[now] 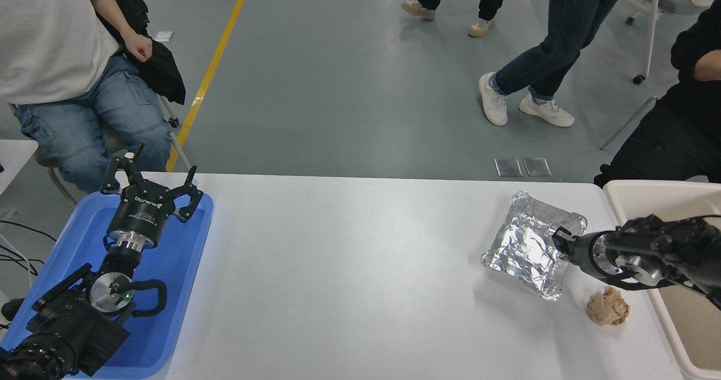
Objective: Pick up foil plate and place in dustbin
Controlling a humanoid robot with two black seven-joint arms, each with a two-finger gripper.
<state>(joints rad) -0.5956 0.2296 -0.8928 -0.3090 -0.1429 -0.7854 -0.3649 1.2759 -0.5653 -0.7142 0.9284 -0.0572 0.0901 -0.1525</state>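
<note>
The foil plate [532, 245] is a shiny crinkled silver tray at the right of the white table [349, 278]. It is tilted and lifted off the table, with its shadow below it. My right gripper [559, 239] comes in from the right edge and is shut on the plate's right rim. The cream-beige dustbin [625, 191] stands just past the table's right end, behind my right arm. My left gripper [152, 180] is parked open over the blue tray at the lower left.
A crumpled brown paper ball [608, 307] lies on the table below my right gripper. A flat blue tray [180, 267] sits at the left edge. A person sits beyond the far left corner, another at the far right, and people walk on the floor behind.
</note>
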